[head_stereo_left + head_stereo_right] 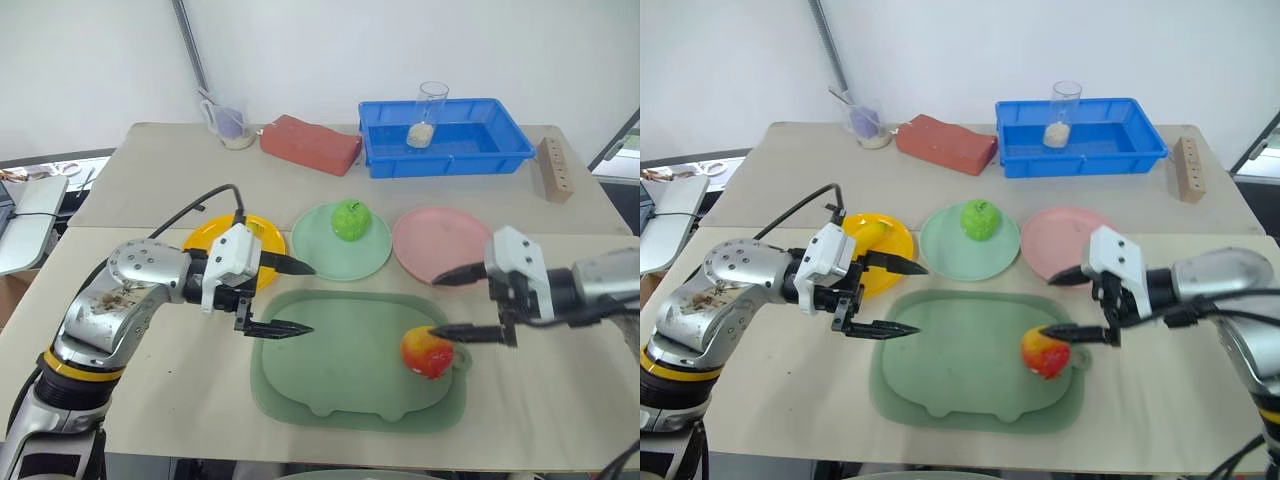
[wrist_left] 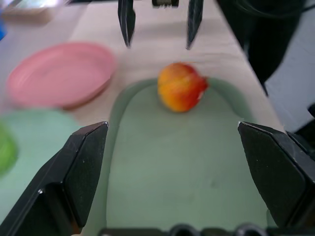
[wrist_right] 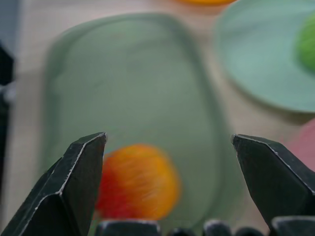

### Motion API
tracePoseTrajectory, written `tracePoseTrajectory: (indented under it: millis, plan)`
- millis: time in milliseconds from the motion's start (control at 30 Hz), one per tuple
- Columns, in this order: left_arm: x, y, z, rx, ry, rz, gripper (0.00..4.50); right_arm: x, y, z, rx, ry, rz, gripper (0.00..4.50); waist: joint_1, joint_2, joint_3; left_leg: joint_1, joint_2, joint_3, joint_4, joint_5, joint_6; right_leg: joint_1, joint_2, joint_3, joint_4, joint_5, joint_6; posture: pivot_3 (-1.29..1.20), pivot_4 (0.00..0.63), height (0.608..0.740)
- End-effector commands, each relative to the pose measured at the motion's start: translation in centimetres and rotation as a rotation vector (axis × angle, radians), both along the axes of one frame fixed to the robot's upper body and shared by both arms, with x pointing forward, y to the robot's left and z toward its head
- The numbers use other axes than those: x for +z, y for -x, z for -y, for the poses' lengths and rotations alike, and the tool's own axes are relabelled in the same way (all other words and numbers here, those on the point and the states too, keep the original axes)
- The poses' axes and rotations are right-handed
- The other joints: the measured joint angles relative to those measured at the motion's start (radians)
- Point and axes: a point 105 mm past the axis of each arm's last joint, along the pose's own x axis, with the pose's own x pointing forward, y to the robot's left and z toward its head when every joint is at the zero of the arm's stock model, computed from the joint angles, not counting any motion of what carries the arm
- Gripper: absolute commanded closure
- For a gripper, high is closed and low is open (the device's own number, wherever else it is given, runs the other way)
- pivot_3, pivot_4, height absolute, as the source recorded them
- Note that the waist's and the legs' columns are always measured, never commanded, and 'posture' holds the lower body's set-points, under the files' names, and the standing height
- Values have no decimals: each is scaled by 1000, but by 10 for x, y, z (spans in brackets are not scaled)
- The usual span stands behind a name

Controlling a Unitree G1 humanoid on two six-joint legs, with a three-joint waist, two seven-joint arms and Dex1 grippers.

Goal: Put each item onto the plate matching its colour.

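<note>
The red-and-yellow apple (image 1: 427, 351) lies at the right edge of the dull-green mat (image 1: 330, 375). My right gripper (image 1: 440, 307) hangs open just above and beside it, holding nothing. Over the mat's left edge my left gripper (image 1: 305, 298) stands open and empty, pointing toward the right one. The green apple (image 1: 351, 218) sits on the mint green plate (image 1: 325, 255). Nothing lies on the pink plate (image 1: 440, 243). The yellow plate (image 1: 880, 250) holds the banana (image 1: 871, 231), partly hidden behind my left gripper. The left wrist view looks along the mat to the red-and-yellow apple (image 2: 181, 86).
At the back stand a blue tray (image 1: 490, 150) with a glass cup (image 1: 430, 115) in it, a red brick-like block (image 1: 310, 143), a small jug (image 1: 232, 125) and a wooden block (image 1: 555, 170). Bare table lies in front of the mat.
</note>
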Motion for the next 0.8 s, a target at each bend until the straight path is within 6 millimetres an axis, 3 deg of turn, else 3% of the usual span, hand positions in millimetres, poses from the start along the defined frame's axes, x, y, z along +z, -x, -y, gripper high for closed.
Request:
tracePoseTrajectory:
  millis: [33,200,533,700,800]
  plan:
    - [3,10,8,-94,-6,42,0,0,10,-1,11,21,22,17,1,0,0,-1,0,0,0,0,0,0,0,0,0,-1,1,0,150,740]
    - [0,16,13,-159,-25,82,0,-20,6,9,-14,95,48,17,7,0,0,-2,0,0,1,0,0,0,0,0,-6,0,3,0,150,740]
    - [0,19,14,-155,-15,82,0,-42,-1,5,8,113,53,17,10,0,0,-2,0,0,1,0,0,1,0,0,-7,1,3,0,150,740]
    - [0,19,13,-145,-12,81,0,-39,-3,7,9,101,32,1464,11,0,0,-2,0,0,1,0,0,1,0,0,-7,1,3,0,150,740]
    - [-1,19,13,-134,-10,79,0,-38,-1,8,14,94,21,1705,12,0,0,-2,0,0,2,0,0,1,0,0,-7,3,1,0,150,740]
